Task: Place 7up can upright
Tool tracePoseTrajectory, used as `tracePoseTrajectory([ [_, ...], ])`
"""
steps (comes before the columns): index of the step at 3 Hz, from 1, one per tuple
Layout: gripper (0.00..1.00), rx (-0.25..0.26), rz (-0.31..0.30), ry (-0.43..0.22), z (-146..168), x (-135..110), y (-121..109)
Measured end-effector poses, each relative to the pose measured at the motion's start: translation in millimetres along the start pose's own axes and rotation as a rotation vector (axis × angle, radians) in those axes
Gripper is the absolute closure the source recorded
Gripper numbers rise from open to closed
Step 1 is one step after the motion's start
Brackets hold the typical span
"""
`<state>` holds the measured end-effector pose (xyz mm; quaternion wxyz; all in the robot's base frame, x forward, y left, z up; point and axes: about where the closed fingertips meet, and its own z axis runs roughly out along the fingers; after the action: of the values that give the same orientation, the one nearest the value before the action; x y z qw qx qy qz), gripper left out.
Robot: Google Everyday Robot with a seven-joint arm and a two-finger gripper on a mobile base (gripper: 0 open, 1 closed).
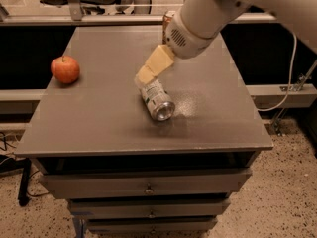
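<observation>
The 7up can (156, 99) lies on its side near the middle of the grey table (99, 118), with its shiny silver end facing the front. My gripper (145, 75) reaches down from the upper right, and its cream tip is right at the can's far end. Whether it touches the can I cannot tell. The large white arm (208, 9) fills the top right of the view.
A red apple (65, 69) sits near the table's left edge. A copper-brown can (168, 17) stands at the back, mostly hidden behind my arm. Drawers sit below the tabletop. A chair base and a rail stand beyond the table's far edge.
</observation>
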<state>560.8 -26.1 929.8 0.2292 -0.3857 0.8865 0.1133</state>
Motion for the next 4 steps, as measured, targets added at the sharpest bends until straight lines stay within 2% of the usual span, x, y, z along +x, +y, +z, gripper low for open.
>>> tracePoseTrajectory([
  [1, 0.0, 0.043, 0.078, 0.104, 43, -9, 9],
  [2, 0.0, 0.097, 0.158, 0.2, 78, -4, 4],
  [3, 0.0, 0.139, 0.227, 0.268, 99, 2, 1],
  [4, 0.16, 0.181, 0.26, 0.29, 106, 4, 1],
])
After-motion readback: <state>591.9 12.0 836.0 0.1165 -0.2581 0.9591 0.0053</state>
